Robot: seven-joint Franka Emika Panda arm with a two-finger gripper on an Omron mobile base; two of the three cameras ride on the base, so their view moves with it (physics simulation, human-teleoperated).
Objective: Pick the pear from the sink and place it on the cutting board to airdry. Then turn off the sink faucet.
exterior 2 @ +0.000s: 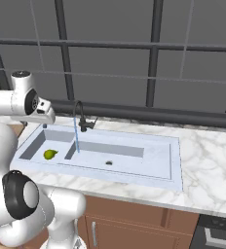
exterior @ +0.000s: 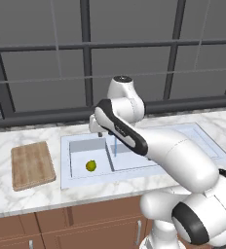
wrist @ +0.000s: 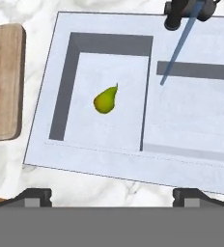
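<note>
The yellow-green pear point(wrist: 105, 100) lies on the floor of the left basin of the pale sink point(wrist: 92, 166), and also shows as the pear point(exterior: 91, 166) and the pear point(exterior 2: 49, 154). My gripper point(wrist: 111, 195) hovers open above the sink's front left part, its two fingertips point(wrist: 34, 195) wide apart and empty, well above the pear. The wooden cutting board point(exterior: 32, 165) lies flat on the counter left of the sink. The dark sink faucet point(exterior 2: 78, 114) stands behind the basin divider, and a thin blue stream of water point(exterior 2: 76, 136) falls from it into the right basin.
The marble counter point(exterior 2: 207, 165) runs around the sink, with a window wall right behind it. A small dark drain point(exterior 2: 108, 163) sits in the right basin. My own arm crosses over the sink's middle in the left base view.
</note>
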